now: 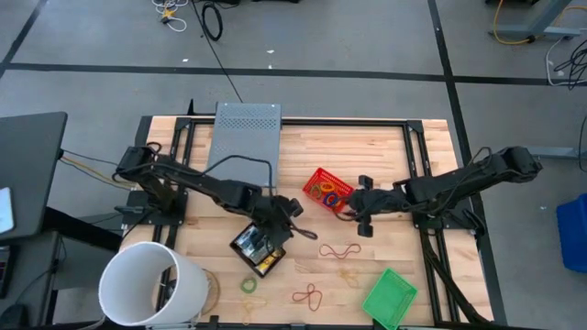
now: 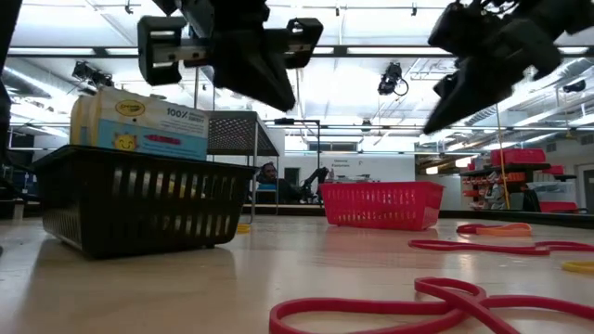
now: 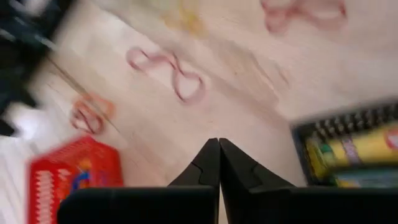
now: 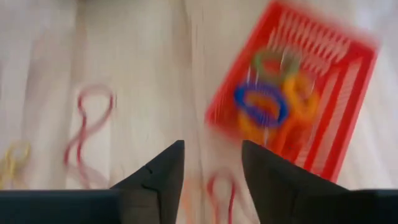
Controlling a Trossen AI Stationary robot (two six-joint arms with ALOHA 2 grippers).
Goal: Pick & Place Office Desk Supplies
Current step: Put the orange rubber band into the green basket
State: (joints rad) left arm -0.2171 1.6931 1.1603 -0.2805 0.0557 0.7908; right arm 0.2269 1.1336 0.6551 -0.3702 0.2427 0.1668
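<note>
A lab or workshop: taped concrete floor [image 1: 367, 46], ceiling strip lights [image 2: 371, 56], shelving behind.

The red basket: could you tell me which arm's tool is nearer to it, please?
Right. The right tool, open, hovers just beside the red basket; the left tool, shut, is farther off, by the black basket.

Two dark arms — seemingly matte; tapered black fingers [image 4: 161, 171]

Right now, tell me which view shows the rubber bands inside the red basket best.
The right wrist view: the red basket lies open, with blue, orange and green rubber bands visible inside. The high view shows them tiny; the low view shows only the basket's wall; the left wrist view catches a blurred corner.
</note>
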